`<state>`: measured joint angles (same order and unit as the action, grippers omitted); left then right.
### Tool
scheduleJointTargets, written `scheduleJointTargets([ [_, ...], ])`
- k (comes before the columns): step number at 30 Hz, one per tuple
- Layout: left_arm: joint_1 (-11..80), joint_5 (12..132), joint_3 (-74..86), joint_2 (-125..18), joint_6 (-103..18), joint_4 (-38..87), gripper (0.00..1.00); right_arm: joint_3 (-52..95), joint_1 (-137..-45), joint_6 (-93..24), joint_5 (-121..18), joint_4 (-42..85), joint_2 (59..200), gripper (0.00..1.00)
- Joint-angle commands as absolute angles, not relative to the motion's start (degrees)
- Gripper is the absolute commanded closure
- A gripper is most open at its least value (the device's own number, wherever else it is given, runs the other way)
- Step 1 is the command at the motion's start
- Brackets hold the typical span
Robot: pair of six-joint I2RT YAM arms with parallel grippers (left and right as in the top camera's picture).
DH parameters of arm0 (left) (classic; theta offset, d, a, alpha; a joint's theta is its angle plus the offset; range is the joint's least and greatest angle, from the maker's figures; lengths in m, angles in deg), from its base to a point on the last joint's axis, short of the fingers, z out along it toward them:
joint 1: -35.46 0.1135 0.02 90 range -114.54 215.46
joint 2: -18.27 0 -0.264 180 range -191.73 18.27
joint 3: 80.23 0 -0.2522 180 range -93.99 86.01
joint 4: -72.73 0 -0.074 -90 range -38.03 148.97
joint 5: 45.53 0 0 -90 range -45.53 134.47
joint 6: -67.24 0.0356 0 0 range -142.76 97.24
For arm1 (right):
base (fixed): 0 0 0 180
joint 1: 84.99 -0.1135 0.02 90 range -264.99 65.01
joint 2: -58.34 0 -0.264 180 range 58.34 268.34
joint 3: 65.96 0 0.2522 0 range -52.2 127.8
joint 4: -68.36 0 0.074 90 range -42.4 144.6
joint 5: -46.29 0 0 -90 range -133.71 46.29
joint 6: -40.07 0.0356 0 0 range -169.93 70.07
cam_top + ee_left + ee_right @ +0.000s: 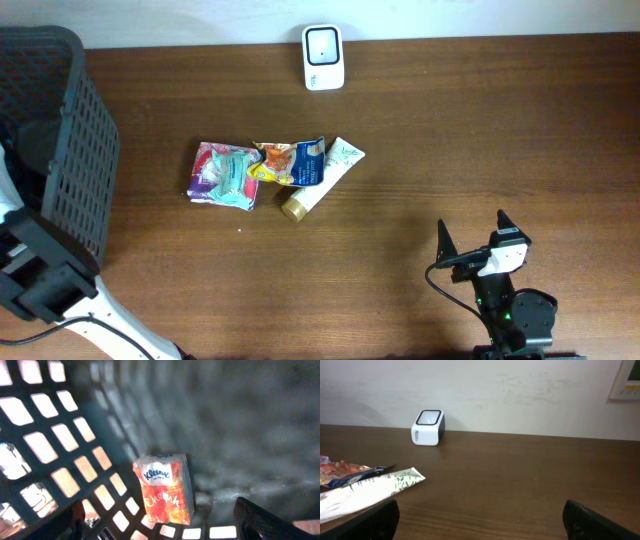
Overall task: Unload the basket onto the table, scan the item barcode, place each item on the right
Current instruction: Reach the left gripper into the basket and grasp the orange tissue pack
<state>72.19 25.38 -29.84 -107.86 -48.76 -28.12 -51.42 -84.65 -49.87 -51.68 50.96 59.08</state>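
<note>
The Kleenex pack lies on the floor of the dark mesh basket, close to its wall. The left pincer hangs over it with its jaws wide and nothing between them. No barcode shows on the upturned face. If this pack needs another pass, a finger could snag in the mesh.

On the table, the tube and crumpled packets overlap, so lifting one may drag its neighbours. The white barcode scanner stands well apart at the far edge. The right pincer is wide and empty.
</note>
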Motion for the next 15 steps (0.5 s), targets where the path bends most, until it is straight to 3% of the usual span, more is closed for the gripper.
scheduleJointTargets([
  [1, 72.39, 24.75, -25.6, -108.6, -50.4, -26.37, 0.07, -51.88, -84.98, -49.44, -51.41, 50.87, 58.7, 0.01],
  [15, 72.39, 24.53, -11.46, -108.6, -50.59, -16.27, 0.05, -51.88, -84.98, -49.44, -51.41, 50.87, 58.7, 0.02],
])
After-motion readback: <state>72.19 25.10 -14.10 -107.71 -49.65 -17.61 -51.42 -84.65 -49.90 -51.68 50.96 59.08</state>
